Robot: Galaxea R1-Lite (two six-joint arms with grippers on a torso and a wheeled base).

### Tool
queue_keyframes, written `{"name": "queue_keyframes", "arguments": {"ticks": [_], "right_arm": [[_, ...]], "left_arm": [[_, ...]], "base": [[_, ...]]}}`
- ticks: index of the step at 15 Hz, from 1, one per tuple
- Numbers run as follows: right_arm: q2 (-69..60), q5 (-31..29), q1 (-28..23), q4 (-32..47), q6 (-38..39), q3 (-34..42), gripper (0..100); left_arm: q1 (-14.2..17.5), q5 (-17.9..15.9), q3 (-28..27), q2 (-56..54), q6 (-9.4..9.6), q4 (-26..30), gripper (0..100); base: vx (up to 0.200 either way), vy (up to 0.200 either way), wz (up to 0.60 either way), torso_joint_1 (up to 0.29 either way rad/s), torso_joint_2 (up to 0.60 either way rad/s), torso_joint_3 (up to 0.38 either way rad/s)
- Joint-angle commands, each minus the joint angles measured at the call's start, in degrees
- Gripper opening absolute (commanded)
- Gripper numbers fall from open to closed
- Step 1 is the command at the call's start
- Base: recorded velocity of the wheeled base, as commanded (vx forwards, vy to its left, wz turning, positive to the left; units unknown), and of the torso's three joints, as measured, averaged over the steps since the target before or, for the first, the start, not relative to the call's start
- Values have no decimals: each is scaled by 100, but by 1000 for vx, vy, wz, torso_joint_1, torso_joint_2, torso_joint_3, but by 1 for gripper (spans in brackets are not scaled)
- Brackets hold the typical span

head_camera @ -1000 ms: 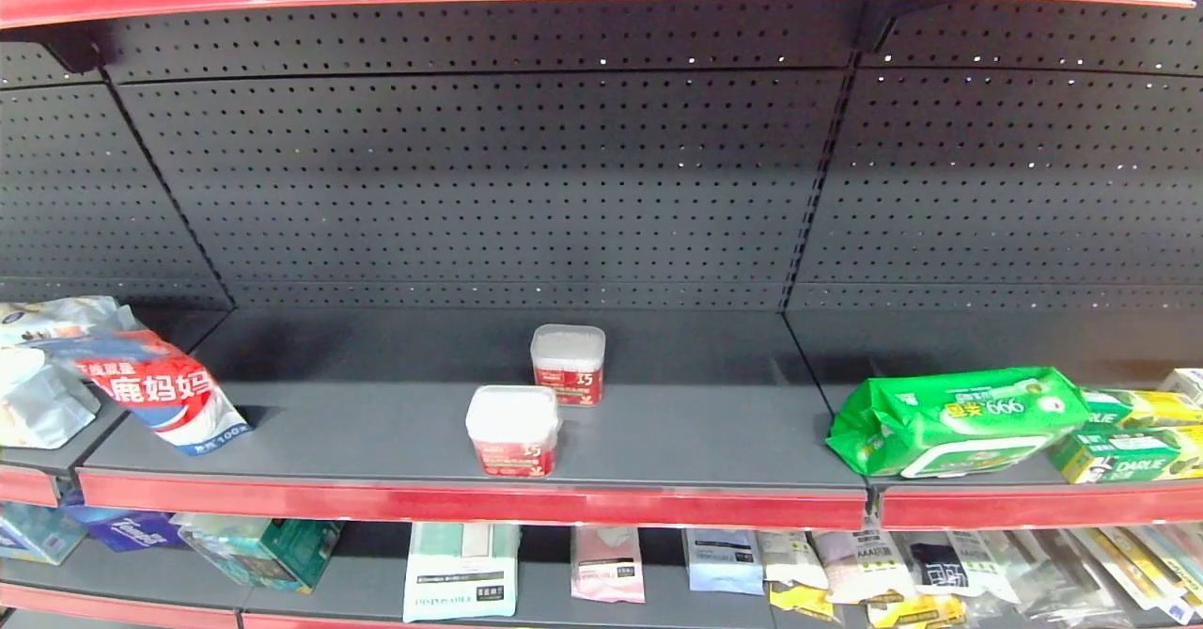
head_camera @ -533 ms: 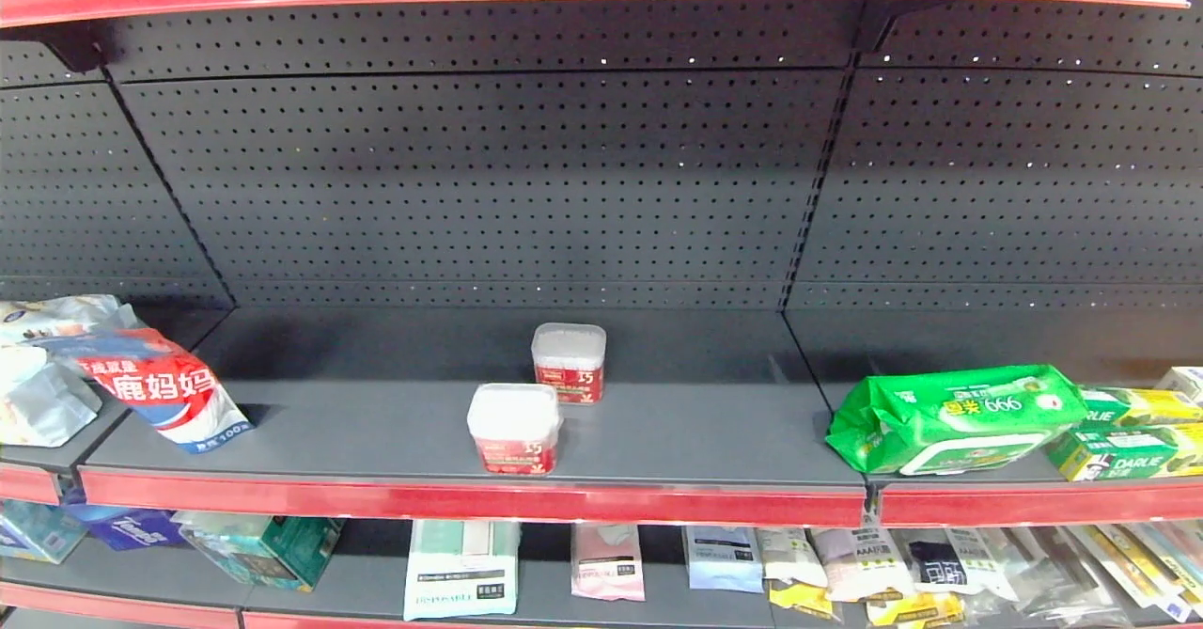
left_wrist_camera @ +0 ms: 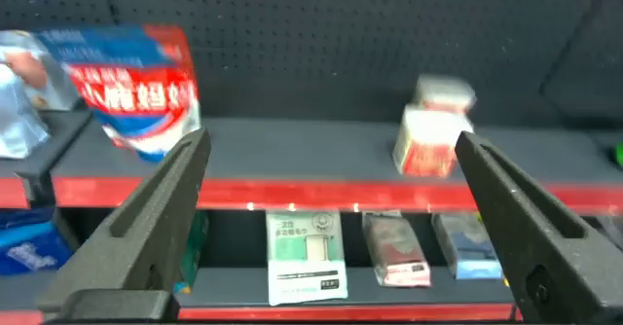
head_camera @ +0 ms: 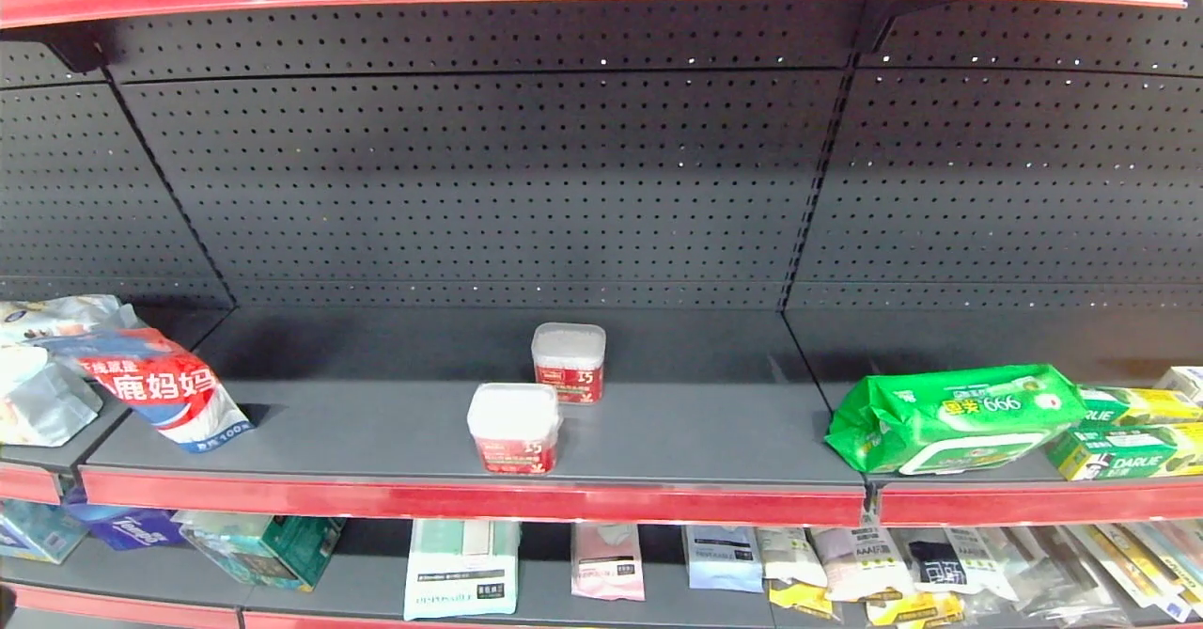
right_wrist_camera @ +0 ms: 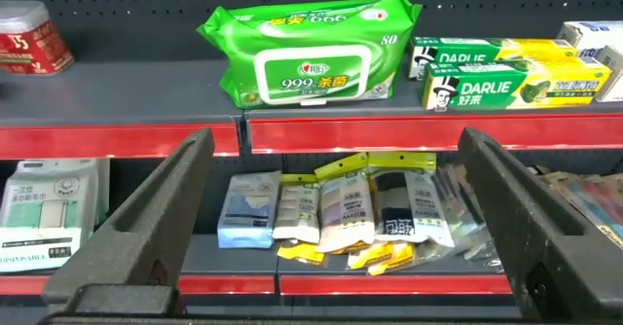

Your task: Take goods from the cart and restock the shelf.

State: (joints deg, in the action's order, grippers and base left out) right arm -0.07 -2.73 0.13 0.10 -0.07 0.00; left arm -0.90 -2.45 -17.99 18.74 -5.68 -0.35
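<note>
Faces shelf (head_camera: 376, 422) with left gripper (left_wrist_camera: 331, 145) and right gripper (right_wrist_camera: 338, 140) both spread wide, empty; near tub (head_camera: 514, 427) and far tub (head_camera: 568, 362) upright mid-shelf, close together.

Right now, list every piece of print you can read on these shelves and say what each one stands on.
"999" and "80": green wipes pack.
"DARLIE": green-and-yellow boxes beside it.
"35": front red-and-white tub; the rear tub bears the same.
"100": red, white and blue bag; its large Chinese characters I cannot read with confidence.
"DISPOSABLE": white-and-green pack on the lower shelf.
Small packets on the lower shelf: too small to read.
</note>
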Motion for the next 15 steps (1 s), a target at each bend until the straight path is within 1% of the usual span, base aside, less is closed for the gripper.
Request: {"name": "queue_keyframes", "arguments": {"ticks": [1, 3, 4, 6, 8, 9, 11, 12, 13, 15], "right_arm": [[7, 1, 4, -1, -1, 0, 100], [7, 1, 4, -1, -1, 0, 100], [7, 1, 4, -1, -1, 0, 100], [7, 9, 4, -1, -1, 0, 100], [7, 1, 4, -1, -1, 0, 100], [7, 1, 4, -1, -1, 0, 100], [7, 1, 4, -1, -1, 0, 100], [7, 9, 4, -1, -1, 0, 100], [7, 1, 4, -1, -1, 0, 100], [7, 1, 4, -1, -1, 0, 100]], "left_arm": [[477, 887, -1417, 3488, 23, -53, 100], [503, 931, -1479, 4287, 23, -53, 100], [486, 931, -1479, 4630, 76, -53, 100], [380, 922, -1470, 5087, 190, -53, 100], [143, 983, -1470, 5571, 173, -53, 100], [117, 983, -1470, 5685, 164, -79, 100], [11, 966, -1444, 6230, 129, -360, 100], [-138, 957, -1479, 6467, 50, -510, 100], [-323, 957, -1497, 6669, 23, -694, 100], [-464, 957, -1505, 7082, 23, -1151, 100]], "base": [[0, 0, 0, 0, 0, 0], [0, 0, 0, 0, 0, 0], [0, 0, 0, 0, 0, 0], [0, 0, 0, 0, 0, 0], [0, 0, 0, 0, 0, 0], [0, 0, 0, 0, 0, 0], [0, 0, 0, 0, 0, 0], [0, 0, 0, 0, 0, 0], [0, 0, 0, 0, 0, 0], [0, 0, 0, 0, 0, 0]]}}
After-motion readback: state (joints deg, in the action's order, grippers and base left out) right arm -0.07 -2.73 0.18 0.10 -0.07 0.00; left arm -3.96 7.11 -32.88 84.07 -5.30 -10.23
